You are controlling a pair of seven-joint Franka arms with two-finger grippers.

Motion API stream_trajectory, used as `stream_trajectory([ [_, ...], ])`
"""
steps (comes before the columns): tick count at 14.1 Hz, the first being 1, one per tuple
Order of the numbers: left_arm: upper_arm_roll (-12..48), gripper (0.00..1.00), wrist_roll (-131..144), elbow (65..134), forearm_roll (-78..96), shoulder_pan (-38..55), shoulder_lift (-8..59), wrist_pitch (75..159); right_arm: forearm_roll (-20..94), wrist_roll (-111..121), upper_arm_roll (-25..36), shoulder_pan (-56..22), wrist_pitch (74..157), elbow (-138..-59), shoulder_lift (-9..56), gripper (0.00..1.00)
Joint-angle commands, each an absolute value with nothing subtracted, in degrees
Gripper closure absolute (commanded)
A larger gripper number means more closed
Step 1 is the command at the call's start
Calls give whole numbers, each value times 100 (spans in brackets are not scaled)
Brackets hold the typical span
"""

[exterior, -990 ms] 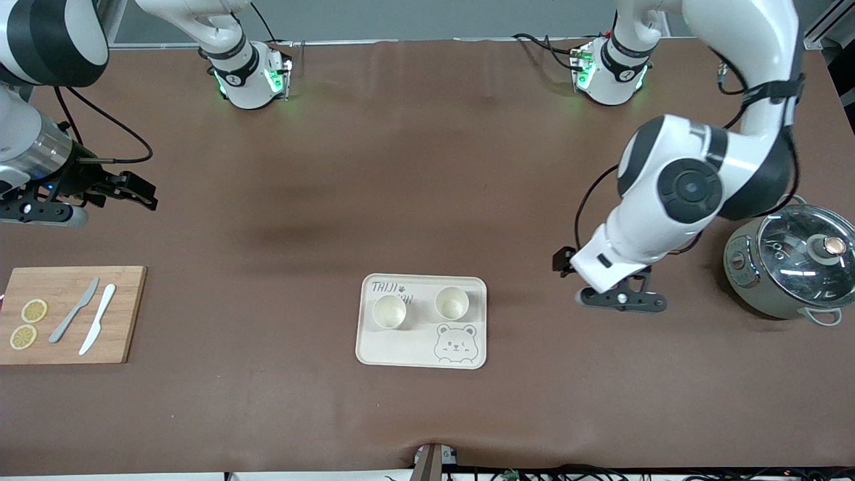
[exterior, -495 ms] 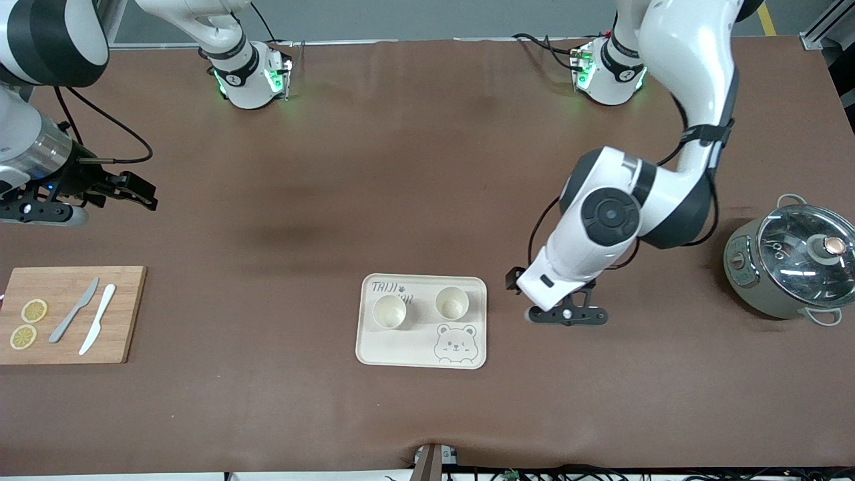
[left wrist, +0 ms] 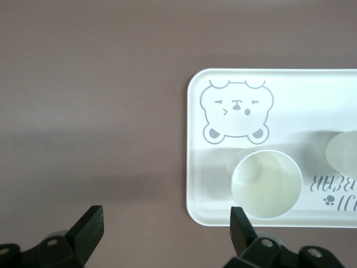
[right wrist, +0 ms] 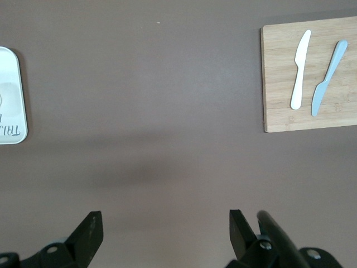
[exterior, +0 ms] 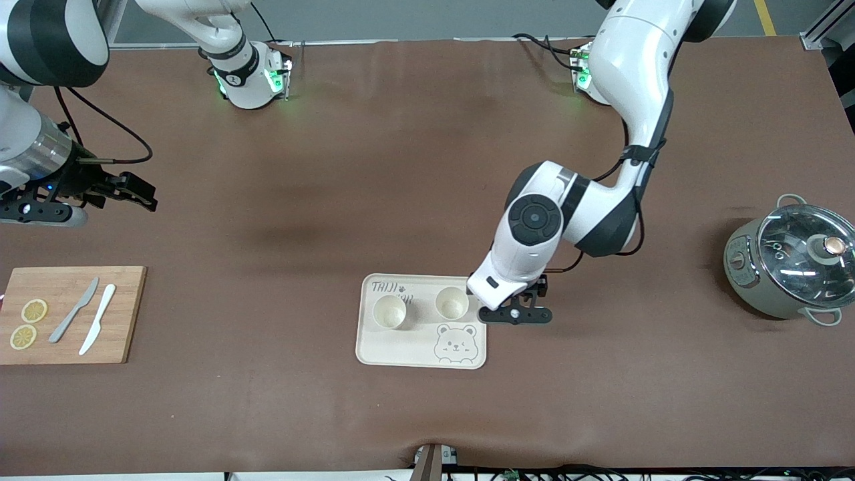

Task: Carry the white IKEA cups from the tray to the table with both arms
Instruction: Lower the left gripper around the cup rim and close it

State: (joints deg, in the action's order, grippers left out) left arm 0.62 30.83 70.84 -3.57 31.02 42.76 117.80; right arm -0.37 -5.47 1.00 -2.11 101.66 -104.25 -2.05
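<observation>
Two cream-white cups point(exterior: 389, 311) point(exterior: 452, 302) stand upright and empty side by side on the cream bear tray point(exterior: 422, 354). My left gripper point(exterior: 514, 315) is open and empty, over the table mat at the tray's edge toward the left arm's end, beside the closer cup. In the left wrist view that cup point(left wrist: 266, 185) sits next to one fingertip point(left wrist: 241, 224), the gripper point(left wrist: 165, 229) spans bare mat, and the second cup point(left wrist: 343, 151) shows at the frame edge. My right gripper point(exterior: 40, 212) waits open and empty point(right wrist: 165, 231) over the mat at the right arm's end.
A wooden cutting board point(exterior: 127, 334) with two lemon slices point(exterior: 28, 324), a grey knife point(exterior: 73, 310) and a white knife point(exterior: 97, 327) lies at the right arm's end. A grey-green pot with a glass lid point(exterior: 791, 264) stands at the left arm's end.
My left arm has swung from beside the pot across the mat to the tray's edge, its gripper staying open. The right arm and the cups have not moved.
</observation>
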Motion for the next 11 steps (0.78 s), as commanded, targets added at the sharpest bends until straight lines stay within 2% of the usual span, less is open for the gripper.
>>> stream_trajectory([
  [1,-97,0,3392,6882,-466,3331,4535,11961,-123,-571,88,-229,10230,-10547,-325,0],
  [11,-114,0,3480,6899,-466,3445,4895,12551,-114,-492,88,-185,10327,-10538,-299,0],
])
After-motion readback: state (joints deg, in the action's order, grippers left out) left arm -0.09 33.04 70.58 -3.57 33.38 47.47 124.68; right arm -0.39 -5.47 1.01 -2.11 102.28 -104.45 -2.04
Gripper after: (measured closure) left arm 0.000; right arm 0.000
